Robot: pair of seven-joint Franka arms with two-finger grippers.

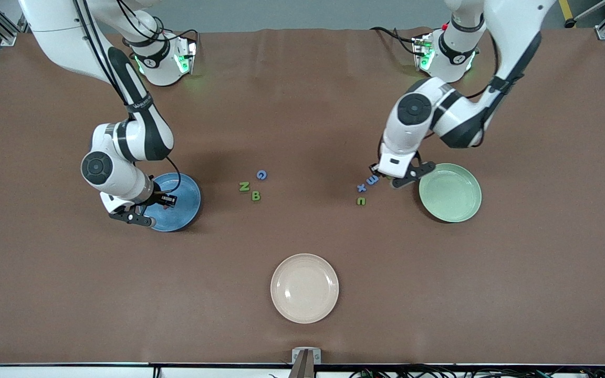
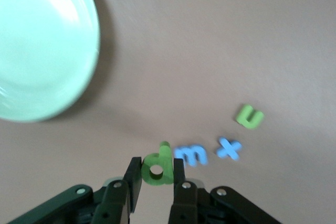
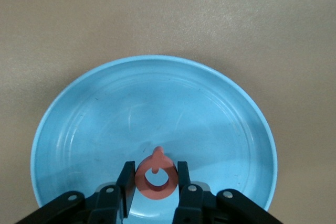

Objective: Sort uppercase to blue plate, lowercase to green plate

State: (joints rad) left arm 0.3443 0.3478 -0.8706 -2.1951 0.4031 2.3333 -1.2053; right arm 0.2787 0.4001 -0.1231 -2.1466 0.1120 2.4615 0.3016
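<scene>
Right gripper [image 3: 154, 182] pinches the red Q [image 3: 155, 178] over the blue plate [image 1: 187, 197] at middle left of the front view, poised to drop it in. Left gripper [image 2: 156, 179], right of center, clamps the green p [image 2: 157, 166] beside the m [image 2: 191, 155], with the green plate [image 1: 450, 192] alongside as its target

Glossy blue plate [image 3: 210, 103] and green plate [image 2: 42, 40] — matt brown table cover [image 1: 302, 105].

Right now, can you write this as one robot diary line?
left end effector: shut on green p, beside green plate | right end effector: shut on red Q, over blue plate
</scene>
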